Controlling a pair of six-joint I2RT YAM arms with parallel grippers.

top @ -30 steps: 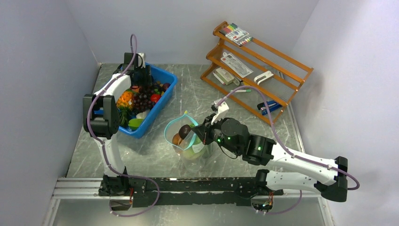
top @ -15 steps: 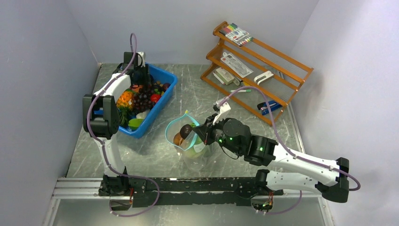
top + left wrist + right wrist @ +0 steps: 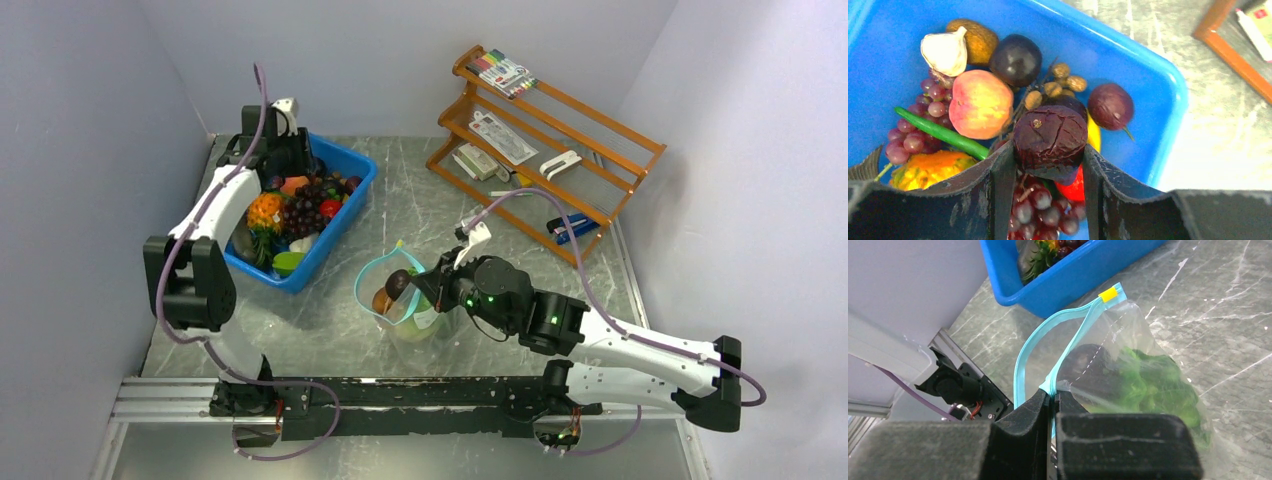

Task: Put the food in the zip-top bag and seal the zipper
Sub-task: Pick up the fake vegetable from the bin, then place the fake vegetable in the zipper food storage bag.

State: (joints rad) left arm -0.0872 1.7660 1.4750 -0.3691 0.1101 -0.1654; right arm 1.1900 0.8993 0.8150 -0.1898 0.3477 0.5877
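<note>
Grey tabletop (image 3: pixel 330 320); left claw (image 3: pixel 1046 152)'s purple fruit (image 3: pixel 1050 140), wrist view only

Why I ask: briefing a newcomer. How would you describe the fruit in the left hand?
Find the blue bin at the far left. Over its grapes, the left hand grips a dark maroon fruit; unlike the smooth plum nearby, its skin is wrinkled and cracked.

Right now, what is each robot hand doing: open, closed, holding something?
Left hand: closed on a dark purple fruit, over the blue bin.
Right hand: closed, pinching the teal zipper of the zip-top bag.
</note>
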